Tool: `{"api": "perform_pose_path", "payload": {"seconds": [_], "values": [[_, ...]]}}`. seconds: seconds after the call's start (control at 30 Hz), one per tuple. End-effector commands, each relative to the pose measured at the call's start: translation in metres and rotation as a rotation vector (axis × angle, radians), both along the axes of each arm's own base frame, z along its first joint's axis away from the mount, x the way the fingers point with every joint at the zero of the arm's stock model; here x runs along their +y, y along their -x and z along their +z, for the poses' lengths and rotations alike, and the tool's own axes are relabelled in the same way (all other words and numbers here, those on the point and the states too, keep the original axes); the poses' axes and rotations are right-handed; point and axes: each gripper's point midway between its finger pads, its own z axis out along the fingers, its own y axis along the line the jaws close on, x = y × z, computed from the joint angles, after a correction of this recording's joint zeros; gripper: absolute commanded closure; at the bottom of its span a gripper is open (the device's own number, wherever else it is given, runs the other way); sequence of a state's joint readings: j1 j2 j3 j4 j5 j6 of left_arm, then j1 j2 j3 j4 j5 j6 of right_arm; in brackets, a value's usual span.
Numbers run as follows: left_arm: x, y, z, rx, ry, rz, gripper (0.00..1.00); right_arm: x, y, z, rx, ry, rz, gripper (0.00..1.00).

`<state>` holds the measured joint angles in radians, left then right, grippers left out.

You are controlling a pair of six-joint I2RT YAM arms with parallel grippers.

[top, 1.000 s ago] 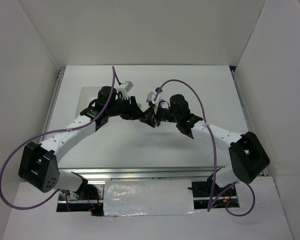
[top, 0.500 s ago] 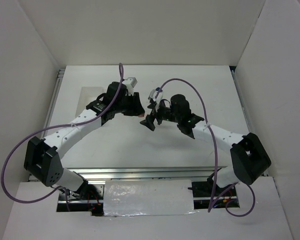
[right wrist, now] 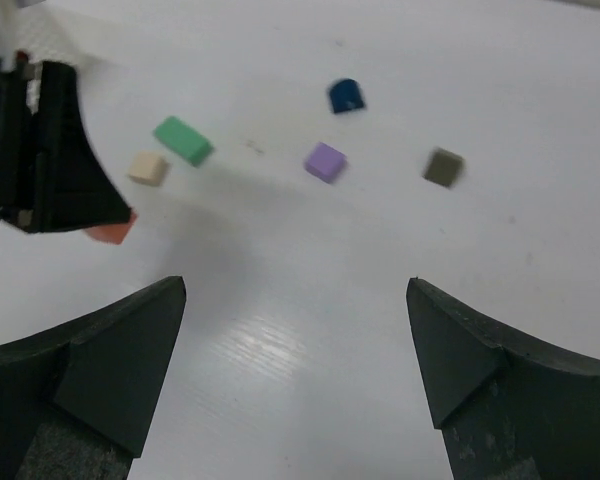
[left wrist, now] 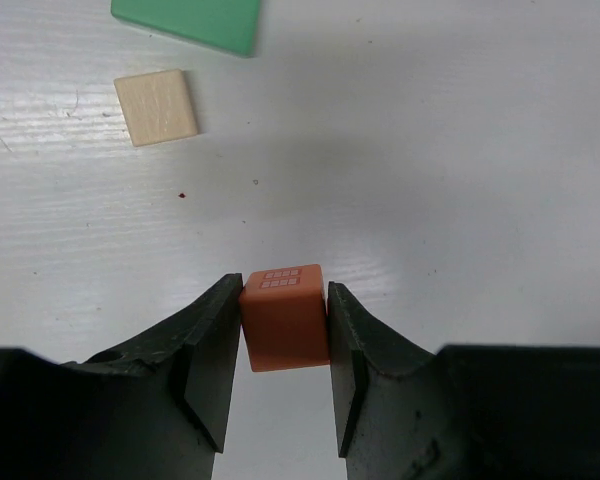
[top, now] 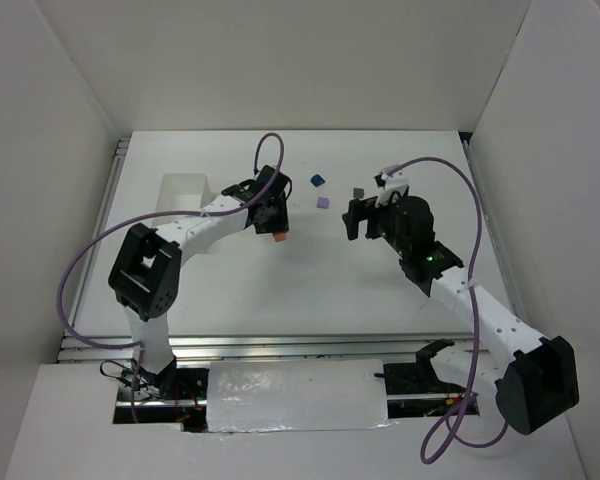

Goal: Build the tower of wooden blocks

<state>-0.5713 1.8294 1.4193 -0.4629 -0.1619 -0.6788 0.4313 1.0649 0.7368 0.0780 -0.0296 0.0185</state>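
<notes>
- Left hand (left wrist: pixel 284 300) is clenched on the orange-red cube (left wrist: pixel 285 318), one finger flat on each side. The face pointing at the wrist camera has a little pale grid printed on it.
- From the top camera that cube (top: pixel 278 237) pokes out just under the left hand (top: pixel 276 224), roughly midway between the left and right edges of the counter (top: pixel 280 290), in its far half. Can't tell if it's touching the surface or hanging just above it.
- Right hand (right wrist: pixel 296 290) is released, fingers spread wide with nothing between them. It hangs over the counter a bit toward the right edge (top: pixel 365 218).
- The other pieces are all lying singly, none on top of another:
- dark blue cube (top: pixel 318 181), closest to the far edge, looks a bit rounded on top (right wrist: pixel 346 95)
- purple cube (top: pixel 323 202), just nearside of the blue one (right wrist: pixel 325 161)
- olive-grey cube (top: pixel 358 192), on the right-edge side of the purple one, a bit blurry in the wrist shot (right wrist: pixel 444 167)
- green block (right wrist: pixel 183 140), longer than it is wide, near the left hand
- plain pale wood cube (right wrist: pixel 148 168), unpainted, just beside the green block; both also show up ahead of the left fingers (left wrist: pixel 157 107)
</notes>
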Motion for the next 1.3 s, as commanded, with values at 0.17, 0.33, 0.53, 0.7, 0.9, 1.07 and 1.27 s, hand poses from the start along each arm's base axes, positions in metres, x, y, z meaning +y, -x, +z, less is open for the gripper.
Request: {"api": "perform_pose_path", "payload": {"seconds": [0.17, 0.33, 0.53, 0.7, 0.9, 1.07, 1.27], "values": [[-0.017, -0.020, -0.022, 0.064, 0.042, 0.273, 0.96, -0.063, 0.000, 0.020, 0.014, -0.115, -0.335, 0.00], [-0.013, -0.026, -0.041, 0.087, 0.018, 0.392, 0.91, -0.070, 0.002, 0.018, 0.004, -0.119, -0.354, 0.00], [-0.010, -0.031, -0.057, 0.102, 0.010, 0.509, 0.89, -0.071, 0.003, 0.018, -0.001, -0.125, -0.358, 0.00], [-0.008, -0.034, -0.064, 0.108, -0.011, 0.547, 0.89, -0.074, 0.004, 0.017, -0.003, -0.122, -0.371, 0.00], [-0.003, -0.032, -0.069, 0.104, -0.056, 0.558, 0.83, -0.076, 0.004, 0.012, 0.002, -0.111, -0.376, 0.00], [-0.007, -0.030, -0.061, 0.070, -0.073, 0.536, 0.55, -0.074, 0.003, 0.013, 0.005, -0.112, -0.369, 0.00], [-0.020, -0.028, -0.049, 0.041, -0.042, 0.473, 0.37, -0.074, 0.005, 0.012, 0.007, -0.112, -0.365, 0.00]]}}
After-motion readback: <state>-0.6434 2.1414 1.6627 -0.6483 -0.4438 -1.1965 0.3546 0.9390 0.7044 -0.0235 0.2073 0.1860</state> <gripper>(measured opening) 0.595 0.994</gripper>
